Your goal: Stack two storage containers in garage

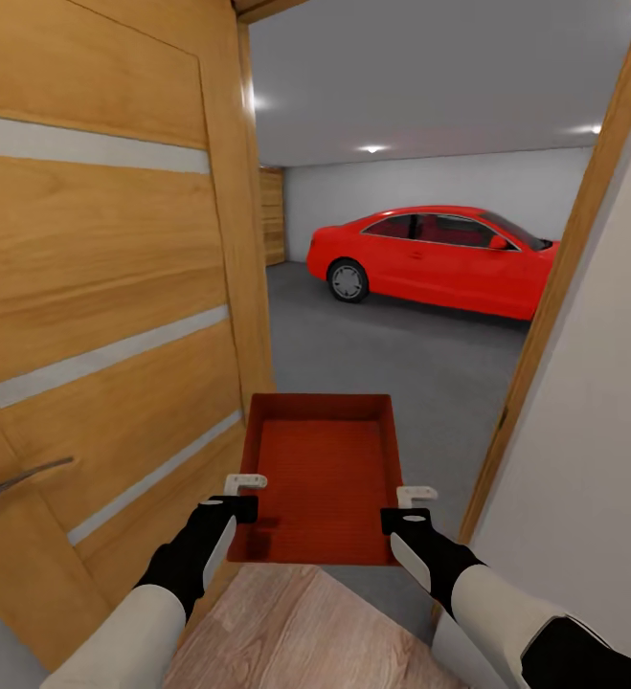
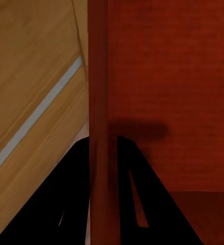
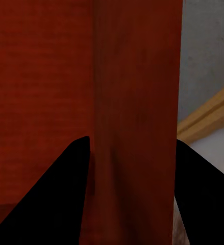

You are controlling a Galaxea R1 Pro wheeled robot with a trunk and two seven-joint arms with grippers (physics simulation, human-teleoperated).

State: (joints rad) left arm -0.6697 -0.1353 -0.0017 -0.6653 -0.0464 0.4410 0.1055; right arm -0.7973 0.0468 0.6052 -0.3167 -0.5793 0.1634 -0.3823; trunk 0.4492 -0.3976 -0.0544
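**A:** Head view first, where's the bin?

**B:** The bin [image 1: 320,478] is held out in front of the robot, between the two grippers, right in a doorway. Left gripper [image 1: 245,495] is on its left wall near the close corner, right gripper [image 1: 411,507] on the right wall. Open wooden door [image 1: 104,316] sits just left of it, door frame [image 1: 554,297] off to the right. Past the bin there's grey floor [image 1: 392,354] and a red car [image 1: 435,258] well back by the white wall. Light wood planks [image 1: 296,632] show under the arms.

**A:** Left wrist view?

**B:** The bin's left wall [image 2: 99,102] runs straight between the two dark fingers [image 2: 66,204], one either side, so that gripper is clamped on the wall. Bin's ribbed inside is on one side, the door [image 2: 35,76] on the other.

**A:** And right wrist?

**B:** Same deal. The right wall [image 3: 137,102] sits between its fingers [image 3: 60,194], pinched on it. Grey floor [image 3: 203,56] and a strip of frame [image 3: 206,120] beyond the outer face.
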